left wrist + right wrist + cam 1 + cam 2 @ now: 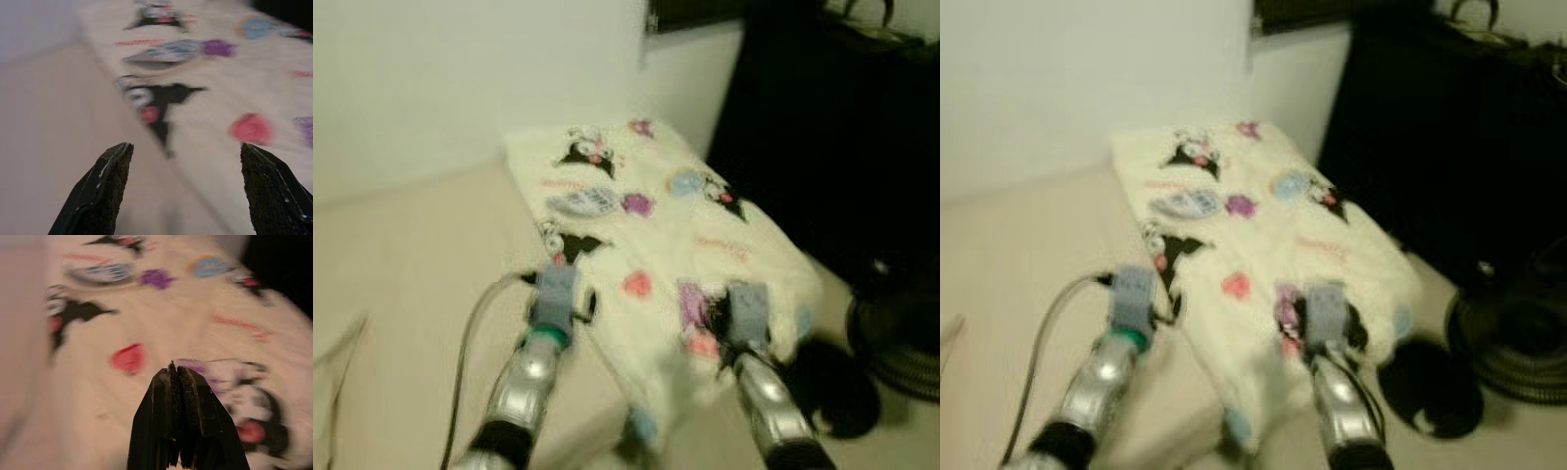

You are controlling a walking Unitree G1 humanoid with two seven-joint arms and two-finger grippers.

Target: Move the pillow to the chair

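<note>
A cream pillow [646,225] printed with black, pink and purple cartoon figures lies on a beige cushioned surface [411,284]. Its near end hangs over the surface's edge. My left gripper [556,284] is at the pillow's near left edge. In the left wrist view it [183,149] stands open, one finger over the beige surface and one over the pillow [244,98]. My right gripper [746,311] is above the pillow's near right part. In the right wrist view it [178,369] is shut, fingers pressed together over the print [146,323]. The views are blurred.
Dark furniture [832,127] stands to the right of the pillow. On the floor at lower right are a black round object [837,387] and a dark ribbed ring [901,343]. A white wall [460,69] is behind. A grey cable [475,333] runs along my left arm.
</note>
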